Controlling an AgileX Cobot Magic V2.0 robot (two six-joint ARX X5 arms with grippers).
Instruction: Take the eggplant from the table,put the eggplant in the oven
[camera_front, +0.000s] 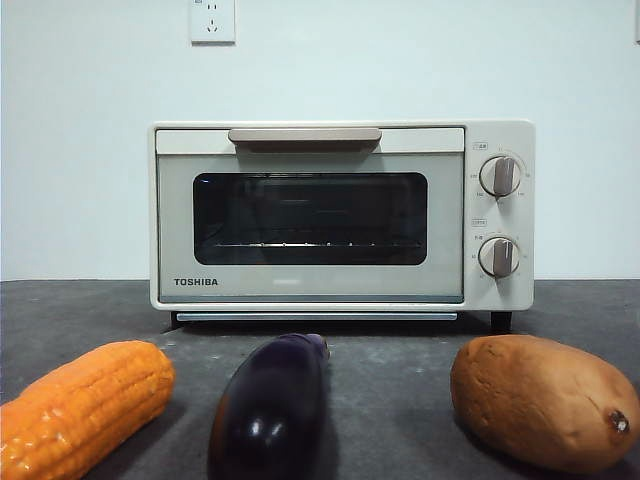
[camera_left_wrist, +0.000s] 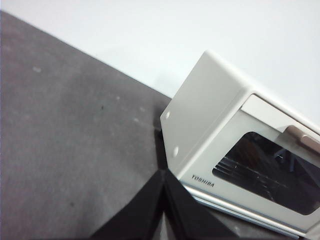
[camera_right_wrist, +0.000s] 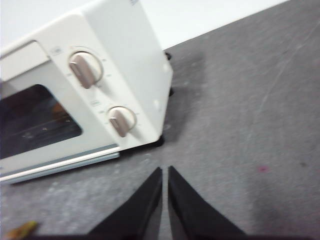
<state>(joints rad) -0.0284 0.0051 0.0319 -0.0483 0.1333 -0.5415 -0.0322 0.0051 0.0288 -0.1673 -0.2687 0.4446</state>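
Note:
The dark purple eggplant (camera_front: 272, 405) lies on the grey table (camera_front: 390, 400) at the front middle, lengthwise toward the oven. The cream Toshiba oven (camera_front: 340, 215) stands behind it with its glass door closed and the wire rack visible inside. No arm shows in the front view. My left gripper (camera_left_wrist: 164, 174) is shut and hovers over bare table near the oven's (camera_left_wrist: 235, 150) left front corner. Over the table by the oven's (camera_right_wrist: 85, 95) knob side, my right gripper (camera_right_wrist: 165, 170) is shut too. Neither wrist view shows the eggplant.
An orange corn cob (camera_front: 85, 405) lies left of the eggplant and a brown sweet potato (camera_front: 545, 400) lies to its right. A white wall with a socket (camera_front: 212, 20) rises behind the oven. A bit of yellow-orange (camera_right_wrist: 20, 230) shows at the right wrist view's edge.

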